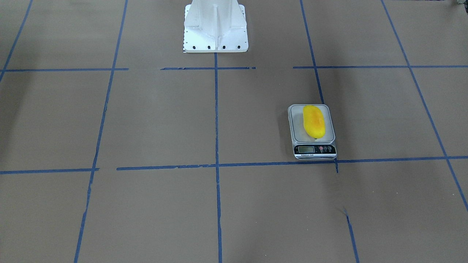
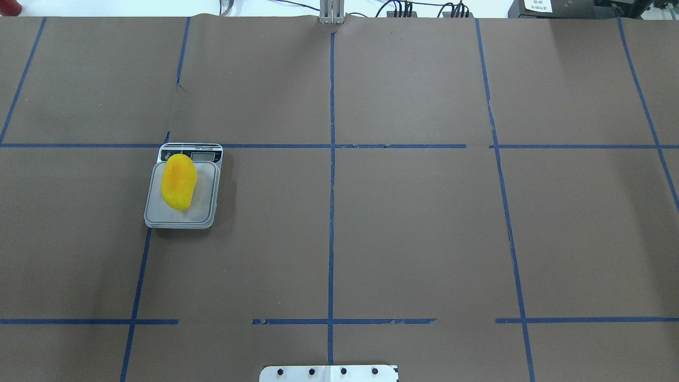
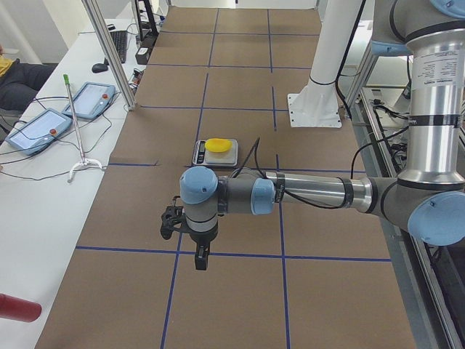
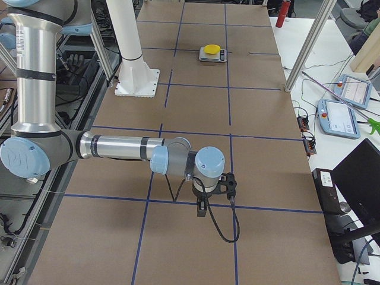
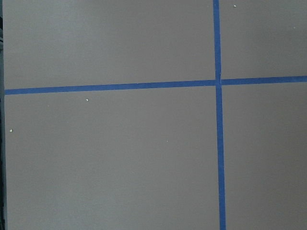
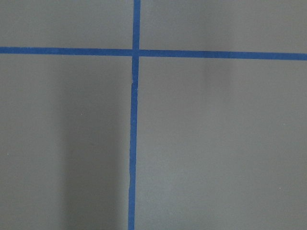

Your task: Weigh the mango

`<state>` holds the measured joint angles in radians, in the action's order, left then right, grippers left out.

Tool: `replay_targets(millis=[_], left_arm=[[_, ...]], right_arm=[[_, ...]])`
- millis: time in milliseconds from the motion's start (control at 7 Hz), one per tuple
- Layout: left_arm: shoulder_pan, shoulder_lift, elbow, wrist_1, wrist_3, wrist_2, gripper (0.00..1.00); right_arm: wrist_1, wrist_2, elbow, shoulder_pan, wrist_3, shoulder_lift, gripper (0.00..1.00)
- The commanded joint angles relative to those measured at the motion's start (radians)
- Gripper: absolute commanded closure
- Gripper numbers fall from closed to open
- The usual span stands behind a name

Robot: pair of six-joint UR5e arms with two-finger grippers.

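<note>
Mango (image 1: 313, 121) on scale (image 1: 294, 128), left arm (image 3: 305, 195) and right arm (image 4: 119, 147) only in side views, cannot tell jaws' state

The small yellow oval mango (image 2: 179, 180) lies on top of the flat grey kitchen scale (image 2: 207, 208). The scale sits on the brown paper table top (image 2: 414, 239), in its left half, midway between the robot's edge and the far edge. The white metal base plate (image 2: 329, 374) is at the middle of the robot's edge.
</note>
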<state>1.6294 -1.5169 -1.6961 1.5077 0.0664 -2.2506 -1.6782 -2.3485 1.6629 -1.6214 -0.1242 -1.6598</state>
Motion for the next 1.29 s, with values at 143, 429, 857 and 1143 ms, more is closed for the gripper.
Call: replay_targets(millis=[143,429,857,1143], left_arm=[[0.007,0.003,-0.004,-0.001,0.001,-0.003,0.0],[0.023,0.018,-0.005,0.005,0.012,-0.009,0.0],[0.026,0.007,0.004,0.002,0.035,-0.009,0.0],[0.026,0.009,0.004,0.002,0.035,-0.064,0.0]], right_arm=[[0.0,0.0,0.0,0.0,0.0,0.0,0.0],[0.0,0.0,0.0,0.0,0.0,0.0,0.0],[0.0,0.0,0.0,0.0,0.0,0.0,0.0],[0.0,0.0,0.0,0.0,0.0,0.0,0.0]])
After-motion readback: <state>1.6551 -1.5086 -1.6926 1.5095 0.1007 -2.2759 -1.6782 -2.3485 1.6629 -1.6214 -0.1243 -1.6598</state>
